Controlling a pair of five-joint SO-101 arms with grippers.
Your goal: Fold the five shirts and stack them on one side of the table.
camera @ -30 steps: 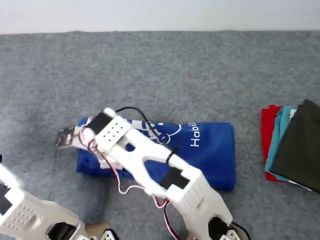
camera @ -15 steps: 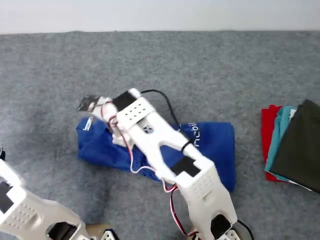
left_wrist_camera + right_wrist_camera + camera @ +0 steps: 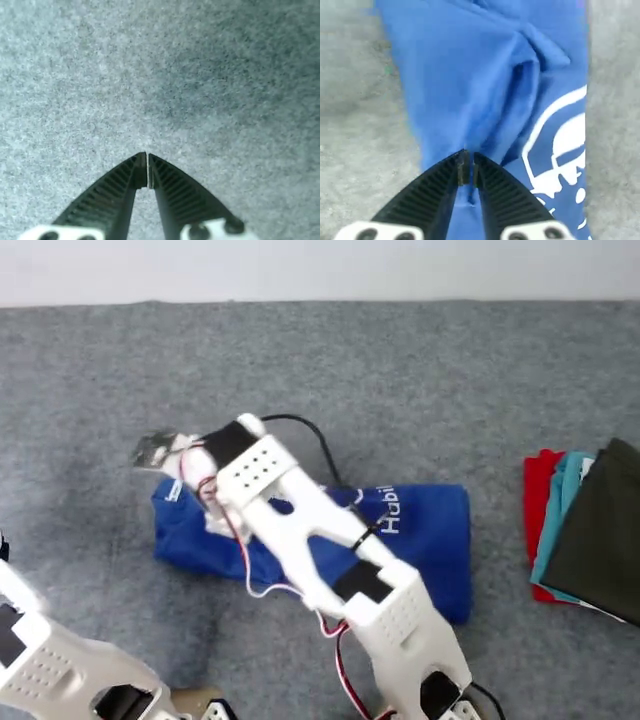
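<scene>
A blue shirt [image 3: 420,530] with white print lies folded into a long strip across the middle of the grey table. The right arm [image 3: 300,530] stretches over it toward its left end. In the right wrist view my right gripper [image 3: 467,167] is shut, pinching a crease of the blue shirt [image 3: 470,85]. Low at the front left corner sits the left arm [image 3: 45,670]. My left gripper [image 3: 147,170] is shut with nothing in it, over bare grey cloth.
A stack of folded shirts [image 3: 585,530], red, teal and dark, lies at the right edge of the table. The grey table cover [image 3: 400,380] stretches bare along the far side, up to a pale wall.
The right arm's wrist swung from the shirt's left edge toward the far side, then slightly left. The shirt's left end shifted a little. The left arm stayed put.
</scene>
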